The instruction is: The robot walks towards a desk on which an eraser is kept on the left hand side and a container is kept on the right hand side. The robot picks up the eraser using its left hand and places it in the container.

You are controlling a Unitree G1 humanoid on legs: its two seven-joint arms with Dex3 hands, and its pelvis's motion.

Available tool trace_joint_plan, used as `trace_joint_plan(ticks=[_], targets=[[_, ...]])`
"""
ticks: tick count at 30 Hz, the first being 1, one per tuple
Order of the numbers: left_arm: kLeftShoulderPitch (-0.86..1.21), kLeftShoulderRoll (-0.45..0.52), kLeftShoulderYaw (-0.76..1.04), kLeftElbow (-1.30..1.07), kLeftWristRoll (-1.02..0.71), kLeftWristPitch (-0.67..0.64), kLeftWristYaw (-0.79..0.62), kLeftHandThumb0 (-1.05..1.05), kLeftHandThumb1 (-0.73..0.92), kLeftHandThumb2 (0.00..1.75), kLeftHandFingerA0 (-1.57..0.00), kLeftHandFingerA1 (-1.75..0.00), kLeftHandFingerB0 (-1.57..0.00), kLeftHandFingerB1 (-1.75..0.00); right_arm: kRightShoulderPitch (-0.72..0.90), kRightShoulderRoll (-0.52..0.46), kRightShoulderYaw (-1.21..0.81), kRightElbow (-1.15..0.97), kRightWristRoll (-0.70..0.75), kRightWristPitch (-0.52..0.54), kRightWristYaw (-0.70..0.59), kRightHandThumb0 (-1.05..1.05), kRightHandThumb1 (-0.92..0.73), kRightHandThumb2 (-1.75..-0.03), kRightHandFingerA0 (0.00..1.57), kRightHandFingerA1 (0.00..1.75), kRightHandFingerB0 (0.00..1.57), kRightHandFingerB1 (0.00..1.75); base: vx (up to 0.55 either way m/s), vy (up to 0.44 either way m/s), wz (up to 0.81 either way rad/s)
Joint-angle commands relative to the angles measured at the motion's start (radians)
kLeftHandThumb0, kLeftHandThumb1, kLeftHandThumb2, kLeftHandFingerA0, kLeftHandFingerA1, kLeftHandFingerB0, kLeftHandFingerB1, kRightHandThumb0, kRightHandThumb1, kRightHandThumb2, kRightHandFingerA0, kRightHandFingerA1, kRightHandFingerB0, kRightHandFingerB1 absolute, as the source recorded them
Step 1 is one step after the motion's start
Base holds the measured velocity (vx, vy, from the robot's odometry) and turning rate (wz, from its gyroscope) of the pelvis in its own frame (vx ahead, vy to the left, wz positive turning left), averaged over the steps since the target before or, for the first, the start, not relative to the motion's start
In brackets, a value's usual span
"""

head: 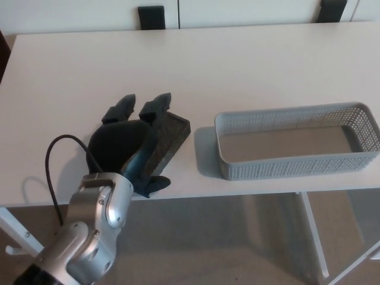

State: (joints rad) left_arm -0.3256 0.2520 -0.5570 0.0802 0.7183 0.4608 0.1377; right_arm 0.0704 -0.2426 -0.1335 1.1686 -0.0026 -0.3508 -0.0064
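On eraser (168,138): left hand (127,142), fingers (155,107) spread, touching.

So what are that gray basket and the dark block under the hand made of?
The basket looks like molded gray plastic with a matte finish: its walls are a fine, regular mesh of small holes. The dark block, presumably the eraser, has a speckled, dull, felt-like or foamy surface; I can't tell exactly. The left hand rests over it.

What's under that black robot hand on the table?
A dark flat eraser lies on the table, partly under the left hand. Its right end shows; the rest is covered, so any grip is hidden.
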Motion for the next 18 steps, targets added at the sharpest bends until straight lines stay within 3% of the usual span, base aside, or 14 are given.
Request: trace_joint_plan(ticks=[1,7,8,9,10,11,12,18], targets=[[0.009,-0.014,-0.007,0.049,0.156,0.103,0.095,-0.44,0.3,0.63,0.0,-0.04,-0.08,-0.2,0.001,-0.032,0.005,-0.012,-0.013,0.02,0.007,-0.4,-0.38,-0.81,0.75,0.77,0.54,0.64,0.0,0.0,0.0],[0.007,-0.03,0.015,0.098,0.147,0.087,0.096,-0.49,0.32,0.64,0.0,-0.04,-0.05,-0.13,0.003,-0.032,-0.007,-0.035,0.007,0.026,0.027,-0.37,-0.38,-0.82,0.73,0.77,0.53,0.65,0.0,0.0,0.0],[0.007,-0.03,0.016,0.108,0.149,0.086,0.096,-0.5,0.32,0.65,0.0,-0.04,-0.04,-0.12,0.005,-0.031,-0.008,-0.041,0.008,0.027,0.027,-0.37,-0.54,-0.55,0.75,0.67,0.63,0.56,0.0,0.0,0.0],[0.008,-0.033,0.018,0.12,0.148,0.08,0.1,-0.51,0.32,0.65,0.0,-0.04,-0.02,-0.1,0.007,-0.032,-0.007,-0.038,0.005,0.018,0.026,-0.38,-0.38,-0.81,0.75,0.77,0.54,0.65,0.0,0.0,0.0],[0.008,-0.036,0.02,0.128,0.149,0.082,0.099,-0.52,0.33,0.66,0.0,-0.05,-0.01,-0.1,0.004,-0.033,-0.008,-0.031,0.005,0.022,0.027,-0.39,-0.38,-0.81,0.75,0.77,0.53,0.64,0.0,0.0,0.0],[0.008,-0.038,0.021,0.134,0.149,0.079,0.099,-0.53,0.33,0.66,0.0,-0.04,-0.02,-0.1,0.0,-0.033,-0.009,-0.025,0.005,0.025,0.028,-0.37,-0.53,-0.54,0.77,0.67,0.63,0.56,0.0,0.0,0.0],[0.009,-0.037,0.022,0.141,0.151,0.074,0.1,-0.54,0.34,0.66,0.0,-0.04,-0.03,-0.1,-0.005,-0.033,-0.009,-0.017,0.004,0.025,0.028,-0.38,-0.38,-0.81,0.77,0.78,0.55,0.65,0.0,0.0,0.0],[0.0,-0.049,0.018,0.168,0.17,0.075,0.096,-0.54,0.33,0.66,0.0,-0.04,-0.06,-0.14,-0.012,-0.035,-0.008,-0.012,0.0,0.02,0.023,-0.4,-0.37,-0.8,0.78,0.78,0.55,0.65,0.0,0.0,0.0]])
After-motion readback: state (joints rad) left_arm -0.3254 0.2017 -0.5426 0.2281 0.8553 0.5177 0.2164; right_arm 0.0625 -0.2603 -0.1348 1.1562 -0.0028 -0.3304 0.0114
